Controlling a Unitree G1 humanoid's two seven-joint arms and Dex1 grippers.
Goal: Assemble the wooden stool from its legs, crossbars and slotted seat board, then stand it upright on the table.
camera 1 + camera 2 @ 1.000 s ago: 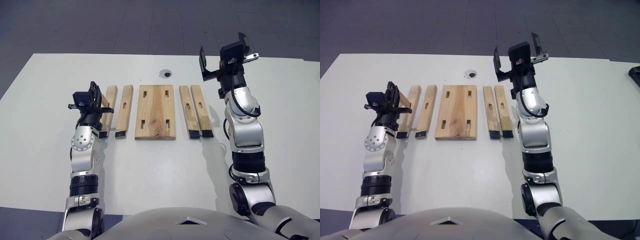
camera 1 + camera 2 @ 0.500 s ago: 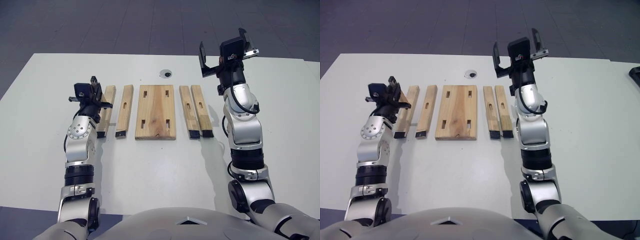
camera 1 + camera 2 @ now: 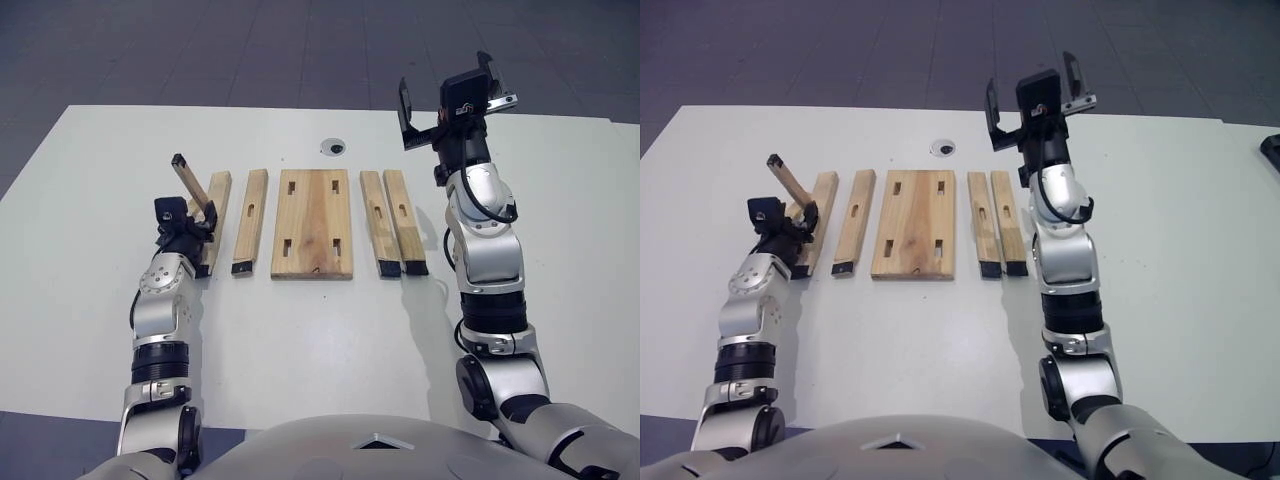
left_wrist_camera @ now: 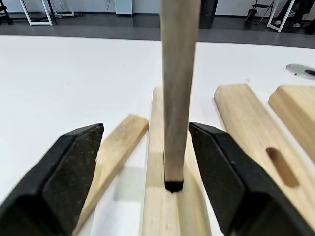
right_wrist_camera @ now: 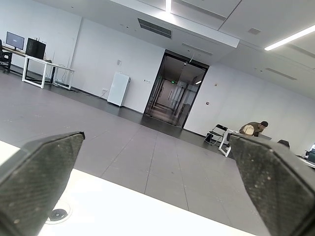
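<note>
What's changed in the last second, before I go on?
The left gripper moved down toward the table, and a thin crossbar now rises tilted from it, far end in the air. The right gripper, open and raised, the seat board and the legs kept their places.

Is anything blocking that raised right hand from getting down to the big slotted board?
Nothing visible blocks it from above. The right hand hangs open in the air over the table's far side. The two legs between it and the seat board lie flat on the table.
</note>
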